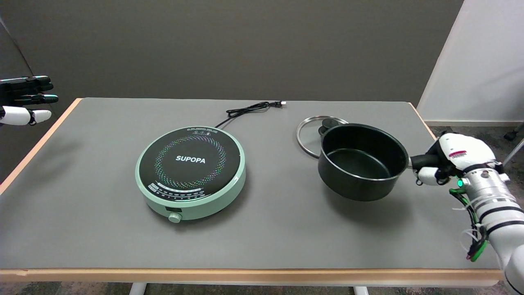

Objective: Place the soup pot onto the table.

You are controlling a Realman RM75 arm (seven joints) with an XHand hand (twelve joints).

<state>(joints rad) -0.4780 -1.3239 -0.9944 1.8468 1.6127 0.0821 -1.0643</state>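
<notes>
Soup pot [362,162], one: black, round, metal-rimmed, empty; at the right side of the grey table [102,229], its shadow beneath, whether lifted or resting cannot be told. Right hand [444,162], one: white and black, fingers wrapped around the pot's black handle. Glass lid [312,133], one: steel-rimmed, lying flat just behind the pot. Induction cooker [191,172], one: mint-green, round, black top, mid-table. Black power cord [249,110], one, unplugged.
</notes>
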